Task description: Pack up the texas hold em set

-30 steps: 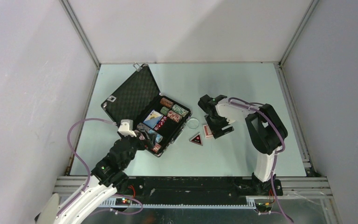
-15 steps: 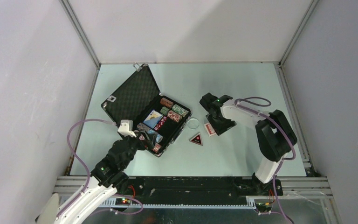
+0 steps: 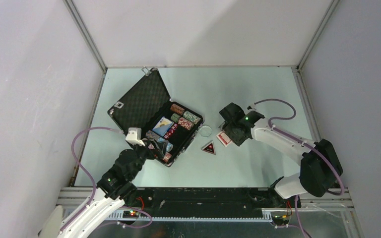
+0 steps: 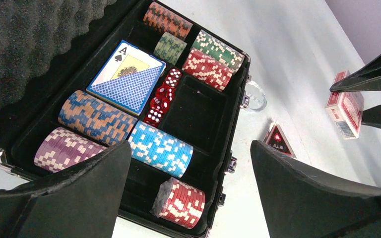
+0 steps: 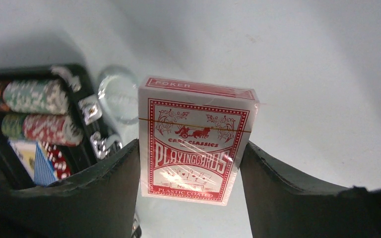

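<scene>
The black briefcase (image 3: 139,101) lies open at the left, foam lid up. Its tray holds several chip stacks (image 4: 161,148), the blue card deck (image 4: 126,79) and red dice (image 4: 161,94). My left gripper (image 4: 188,148) is open and empty, hovering over the tray's near corner (image 3: 151,148). My right gripper (image 5: 191,148) is shut on the red card deck (image 5: 196,139), its fingers against the deck's two long edges, low over the table right of the case (image 3: 223,139). The black-red triangle (image 3: 209,148) lies on the table between the case and the deck.
A small clear disc (image 3: 206,131) lies beside the case's right edge, close to the latches (image 5: 92,111). One tray compartment (image 4: 193,111) beside the dice holds nothing. Grey walls enclose the table on three sides.
My right arm has swung its elbow out to the right and toward the near edge while the gripper stayed at the red deck. The left arm has not moved.
</scene>
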Available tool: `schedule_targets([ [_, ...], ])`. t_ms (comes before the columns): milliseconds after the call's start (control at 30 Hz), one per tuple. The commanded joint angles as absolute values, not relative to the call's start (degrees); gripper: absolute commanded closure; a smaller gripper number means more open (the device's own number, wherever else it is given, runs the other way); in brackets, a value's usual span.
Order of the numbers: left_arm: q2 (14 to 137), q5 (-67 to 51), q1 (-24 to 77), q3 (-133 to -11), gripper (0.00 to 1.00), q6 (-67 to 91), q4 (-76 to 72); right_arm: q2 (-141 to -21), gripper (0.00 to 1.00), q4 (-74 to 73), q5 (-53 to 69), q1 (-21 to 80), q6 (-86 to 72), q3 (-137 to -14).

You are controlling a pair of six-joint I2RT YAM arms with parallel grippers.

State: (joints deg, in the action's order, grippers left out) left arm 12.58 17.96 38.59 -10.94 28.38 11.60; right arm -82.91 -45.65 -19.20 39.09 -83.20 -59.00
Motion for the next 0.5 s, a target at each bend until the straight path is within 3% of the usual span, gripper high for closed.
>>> schedule_targets([
  [0,12.28,17.70,38.23,-10.45,0.03,26.99,9.32,-79.52,0.75,-37.96,-17.26,41.74,-75.88,-59.28],
  [467,8.91,18.35,38.22,-9.97,0.03,27.30,10.79,-87.37,0.76,-13.32,-9.47,50.01,-75.97,-60.83],
])
